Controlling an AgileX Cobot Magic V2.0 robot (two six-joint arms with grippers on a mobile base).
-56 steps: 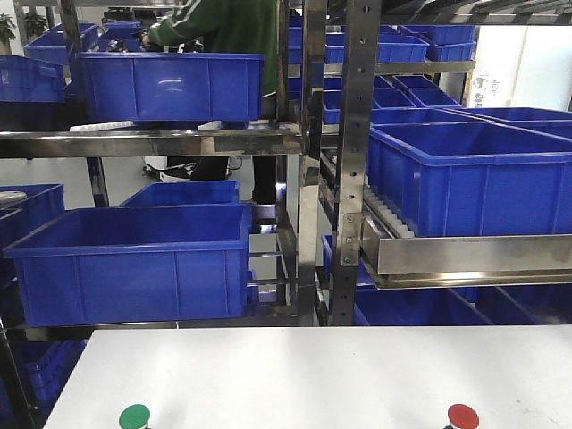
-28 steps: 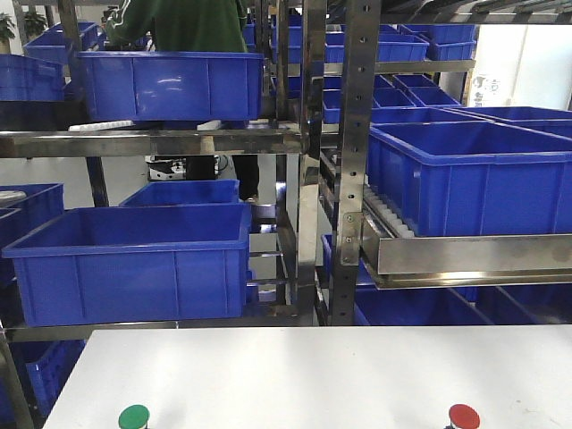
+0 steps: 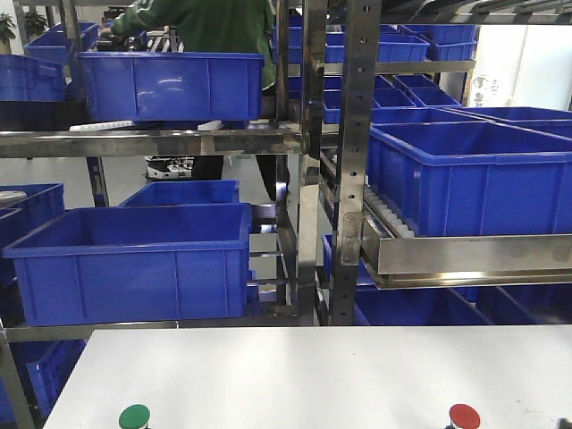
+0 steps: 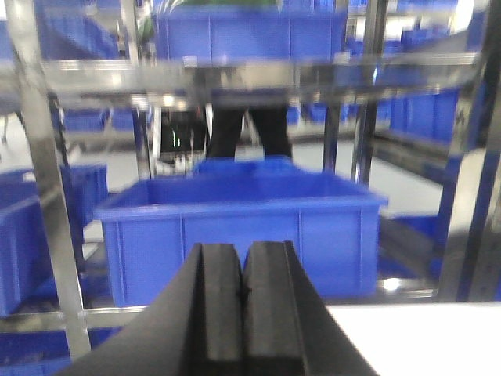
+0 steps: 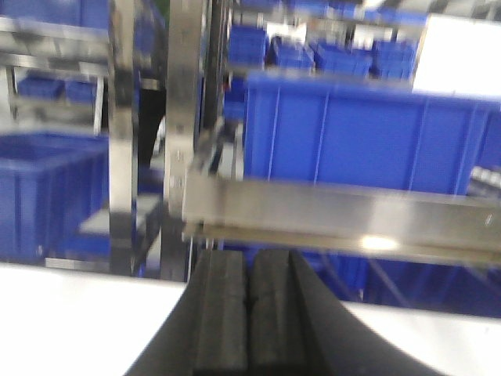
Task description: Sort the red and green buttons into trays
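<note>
**Front view:** A white surface (image 3: 313,375) fills the bottom of the picture. Behind it stand shiny metal racks (image 3: 356,134) full of big blue crates (image 3: 134,268). Far at the back, a person in a green top (image 3: 206,22) stands by a rack. The green button (image 3: 135,416) sits at the near edge of the surface on the left. The red button (image 3: 464,416) sits at the near edge on the right, well apart from the green one. Only their round caps show.

**Left wrist view:** This picture is blurry. The left gripper (image 4: 243,258) has its two black fingers pressed together with nothing between them. It points at one low blue crate (image 4: 243,227), and a bit of white surface shows at the bottom right.

**Right wrist view:** This one is blurry too. The right gripper (image 5: 249,266) is also closed and empty. It is above the white surface and points at a metal shelf rail (image 5: 337,219) with a crate on it.

I cannot tell where the buttons are from either gripper.
</note>
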